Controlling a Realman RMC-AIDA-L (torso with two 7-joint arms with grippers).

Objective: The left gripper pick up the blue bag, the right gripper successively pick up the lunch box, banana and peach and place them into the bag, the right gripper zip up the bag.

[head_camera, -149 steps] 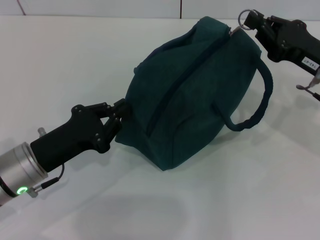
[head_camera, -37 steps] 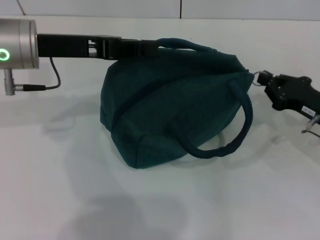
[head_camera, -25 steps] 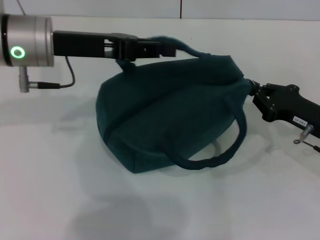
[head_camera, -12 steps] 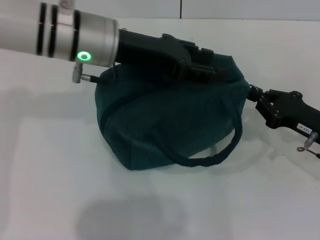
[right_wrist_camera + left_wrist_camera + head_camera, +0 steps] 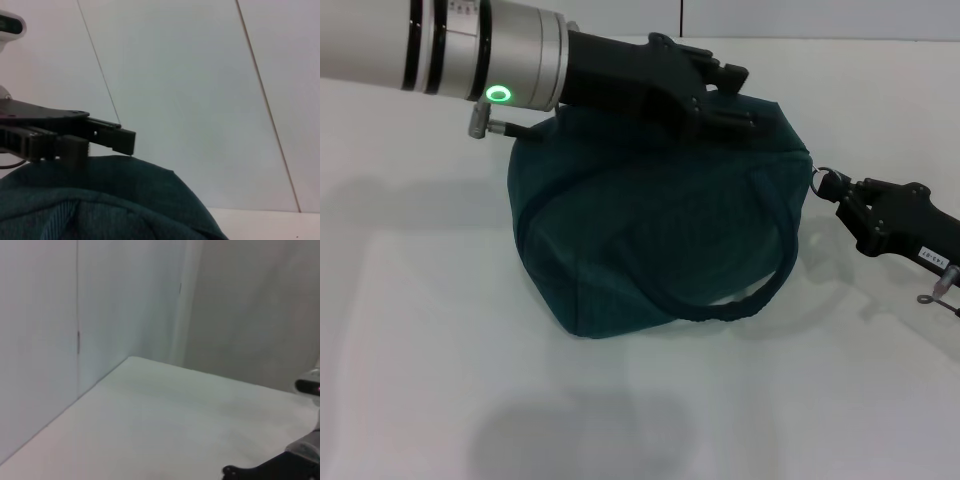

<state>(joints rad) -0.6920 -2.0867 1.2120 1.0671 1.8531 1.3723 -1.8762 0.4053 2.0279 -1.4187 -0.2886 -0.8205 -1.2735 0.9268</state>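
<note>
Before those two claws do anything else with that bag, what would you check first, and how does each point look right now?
1. Blue bag resting on the table: ok.
2. Zipper closed: cannot tell, the left claw covers the top.
3. Left claw above the bag's top: ok; whether it grips: cannot tell.
4. Right claw at the metal ring on the bag's end: ok.
5. Lunch box, banana, peach inside: cannot tell; none visible outside.

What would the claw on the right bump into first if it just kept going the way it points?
Most likely the blue bag: the right gripper points at its end, beside the small metal ring. Exact depth is unclear.
</note>
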